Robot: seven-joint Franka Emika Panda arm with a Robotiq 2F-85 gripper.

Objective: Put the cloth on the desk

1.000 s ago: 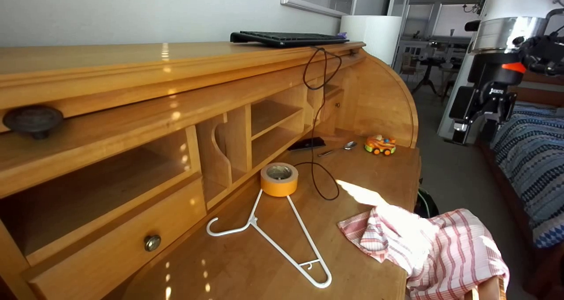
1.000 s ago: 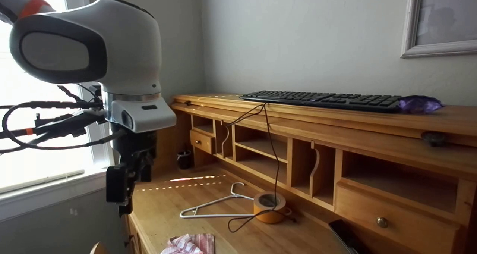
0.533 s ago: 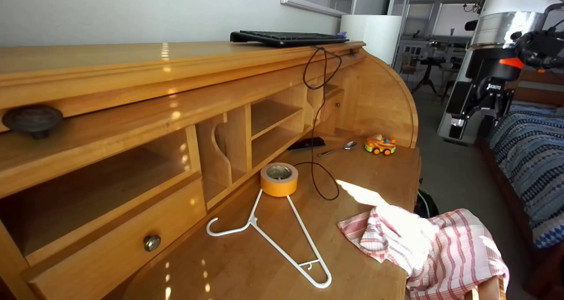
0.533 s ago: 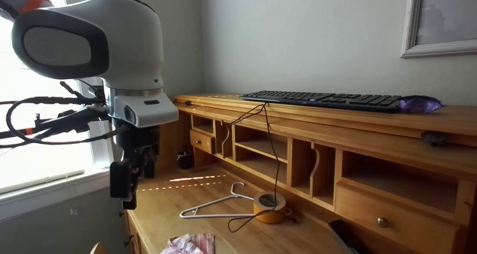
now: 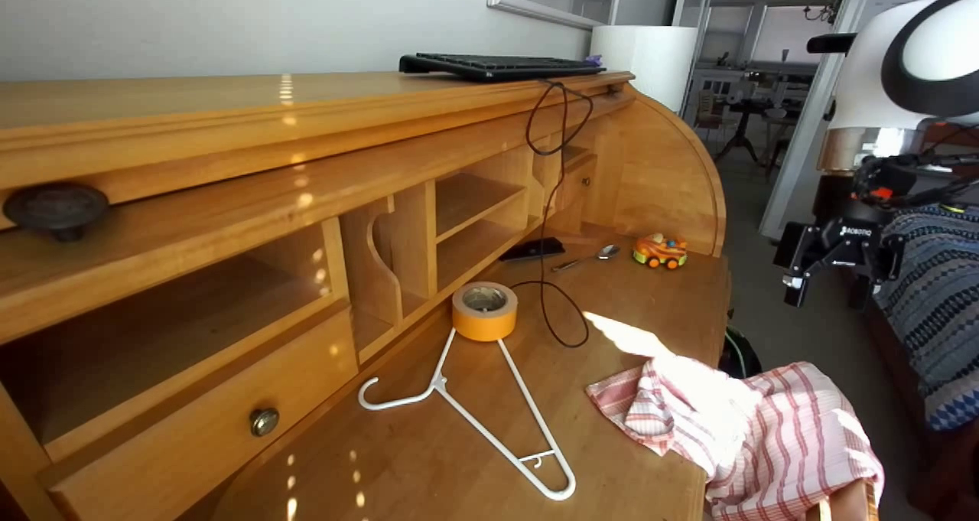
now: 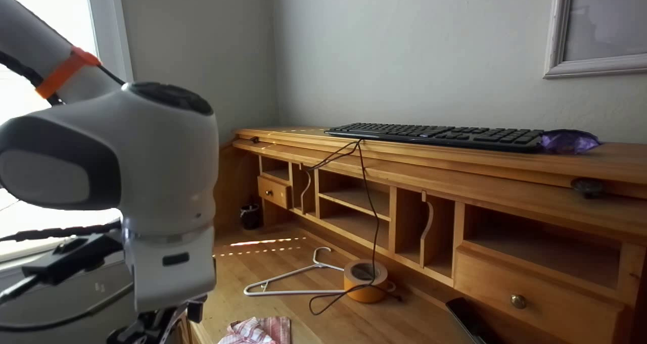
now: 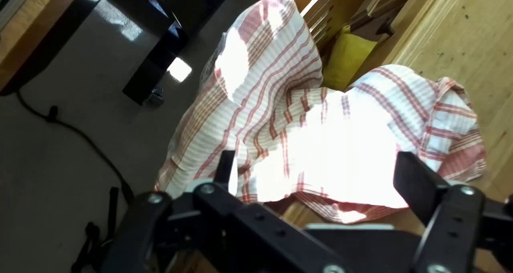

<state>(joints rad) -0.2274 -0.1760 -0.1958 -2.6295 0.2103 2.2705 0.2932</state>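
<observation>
Our claw [image 5: 827, 295] hangs spread, empty, above desk [image 5: 398, 467] level, likely so we can grab the cloth [image 5: 734, 421]: part on the desk, rest off it, over the chair [image 5: 853, 503].

White arm [image 6: 169, 172] — orange band [image 6: 68, 74], black cables [image 6: 60, 232]; black claw [image 7: 316, 160] — silver screws [image 7: 467, 190], white lettering [image 5: 857, 231].

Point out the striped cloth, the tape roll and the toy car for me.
Striped cloth [image 7: 340, 156]: wrist view, on its sunlit middle.
Tape roll [image 5: 485, 324]: in an exterior view, on its orange outer side.
Toy car [image 5: 658, 252]: in an exterior view, on its body.
</observation>
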